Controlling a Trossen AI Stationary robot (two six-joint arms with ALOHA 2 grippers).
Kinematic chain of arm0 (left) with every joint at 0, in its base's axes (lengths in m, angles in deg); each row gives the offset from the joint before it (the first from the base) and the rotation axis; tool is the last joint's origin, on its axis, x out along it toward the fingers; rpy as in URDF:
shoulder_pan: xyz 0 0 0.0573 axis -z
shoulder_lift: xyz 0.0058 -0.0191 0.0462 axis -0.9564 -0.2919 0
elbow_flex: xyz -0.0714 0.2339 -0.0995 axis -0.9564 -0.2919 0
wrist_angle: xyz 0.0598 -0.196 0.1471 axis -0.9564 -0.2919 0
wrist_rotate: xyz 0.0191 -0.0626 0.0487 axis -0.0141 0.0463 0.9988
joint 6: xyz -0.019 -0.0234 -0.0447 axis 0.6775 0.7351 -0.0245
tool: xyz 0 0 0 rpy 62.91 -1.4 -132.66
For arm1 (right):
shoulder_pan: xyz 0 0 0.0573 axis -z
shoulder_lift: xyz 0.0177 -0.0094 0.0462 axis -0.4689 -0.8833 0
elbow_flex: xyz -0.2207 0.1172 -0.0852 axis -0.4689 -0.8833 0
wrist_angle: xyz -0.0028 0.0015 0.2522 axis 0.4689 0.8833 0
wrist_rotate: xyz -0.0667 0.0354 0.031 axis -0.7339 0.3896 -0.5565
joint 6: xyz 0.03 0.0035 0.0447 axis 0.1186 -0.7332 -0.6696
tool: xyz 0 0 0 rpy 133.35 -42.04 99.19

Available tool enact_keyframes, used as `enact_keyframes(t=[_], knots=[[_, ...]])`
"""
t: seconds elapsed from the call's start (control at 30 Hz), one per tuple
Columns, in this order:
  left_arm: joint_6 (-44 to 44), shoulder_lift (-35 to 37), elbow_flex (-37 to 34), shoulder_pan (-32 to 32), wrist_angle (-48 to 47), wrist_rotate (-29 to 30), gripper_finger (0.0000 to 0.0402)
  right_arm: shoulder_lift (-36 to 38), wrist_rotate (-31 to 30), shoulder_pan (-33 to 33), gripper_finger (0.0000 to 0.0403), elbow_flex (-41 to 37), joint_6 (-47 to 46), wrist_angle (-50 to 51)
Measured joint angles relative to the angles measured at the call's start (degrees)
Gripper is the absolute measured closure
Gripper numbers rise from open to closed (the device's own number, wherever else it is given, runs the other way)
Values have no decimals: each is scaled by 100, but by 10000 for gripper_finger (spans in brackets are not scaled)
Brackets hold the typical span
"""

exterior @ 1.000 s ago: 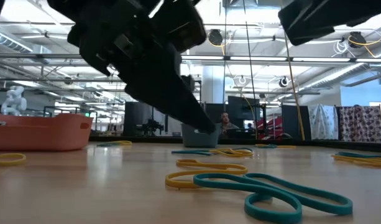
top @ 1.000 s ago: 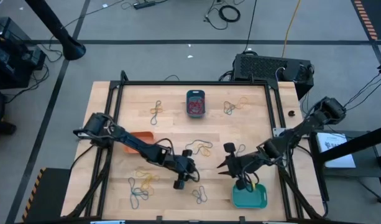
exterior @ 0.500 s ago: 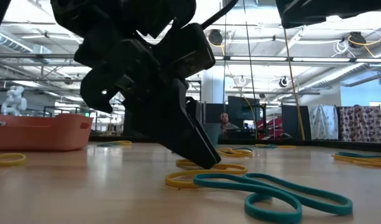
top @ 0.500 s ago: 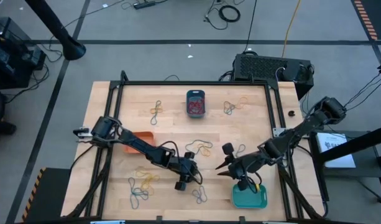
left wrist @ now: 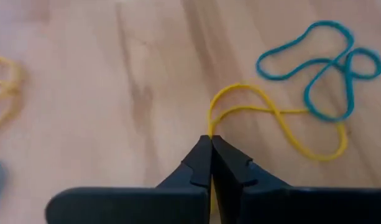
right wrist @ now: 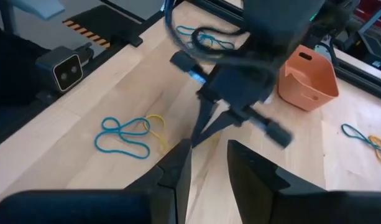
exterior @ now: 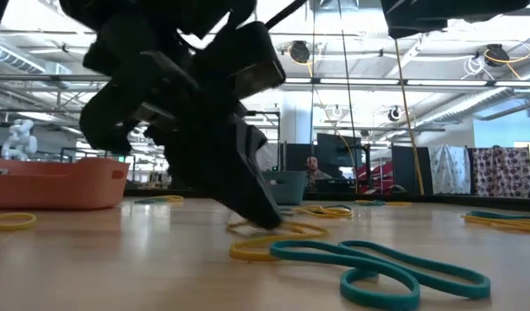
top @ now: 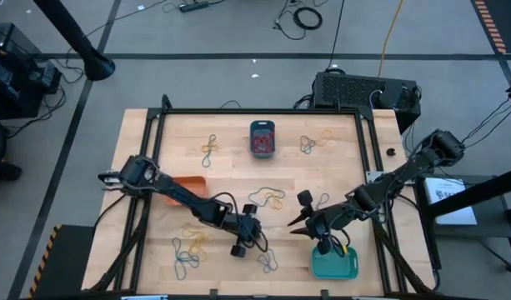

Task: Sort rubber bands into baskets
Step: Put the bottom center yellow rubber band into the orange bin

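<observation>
One thin yellow rubber band (left wrist: 274,118), twisted figure-eight, pinched in left gripper (left wrist: 211,144) jaws.

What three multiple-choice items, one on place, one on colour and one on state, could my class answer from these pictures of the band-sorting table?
1. Where does the turquoise basket stand in the high view?
A. the table's far edge
B. the near edge, under the right arm
C. the left corner

2. What colour is the rubber band at the left pincer?
A. red
B. yellow
C. black

3. How does the left pincer stand?
A. shut on the band
B. wide open
C. out of view

Answers:
1 B, it sits by the right pincer at the near edge.
2 B, the left wrist view shows a yellow loop, with a teal band beside it.
3 A, the fingertips meet on the loop's end.
</observation>
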Motion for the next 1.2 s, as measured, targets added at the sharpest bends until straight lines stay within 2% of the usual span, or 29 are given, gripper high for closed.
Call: enact_keyframes(t=[0.13,0.3,0.4,0.47,0.77,0.97,1.1,1.2], knots=[[-249,659,46,95,-353,401,397,0,0,0,306,0,-43,-8],[-82,1616,39,347,-1508,1615,399,0,0,0,306,0,-60,-26],[370,2198,52,539,-2236,2276,400,0,0,-1,306,0,-60,-28],[883,2525,46,667,-2931,2510,400,0,0,-1,306,0,-61,-28],[3223,3583,46,1121,-5901,2788,401,0,2,-2,306,0,-62,-25],[4382,3882,46,1148,-7563,2750,401,0,4,-2,306,0,-82,-37],[4835,3912,46,1145,-8255,2634,401,0,2,-2,306,0,-82,-36],[4888,3914,46,1145,-8308,2545,401,0,2,-2,306,0,-82,-36]])
